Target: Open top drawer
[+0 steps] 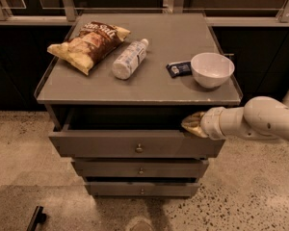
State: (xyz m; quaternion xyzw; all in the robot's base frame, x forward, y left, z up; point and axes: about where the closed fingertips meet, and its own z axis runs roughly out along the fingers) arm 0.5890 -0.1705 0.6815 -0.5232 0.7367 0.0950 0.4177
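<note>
The top drawer [101,146] is a wide grey front panel with a small round metal knob [139,148]. It stands pulled out from under the cabinet top, with a dark gap behind its upper edge. My gripper [191,124] reaches in from the right on a white arm [253,121]. Its tan tip sits at the right end of the drawer's upper edge, just under the cabinet top. Two narrower grey drawers [139,169] lie below.
On the grey cabinet top [173,88] lie a chip bag [88,44], a plastic bottle on its side [129,59], a small dark packet [178,69] and a white bowl [212,69]. Speckled floor surrounds the cabinet. A dark counter runs behind.
</note>
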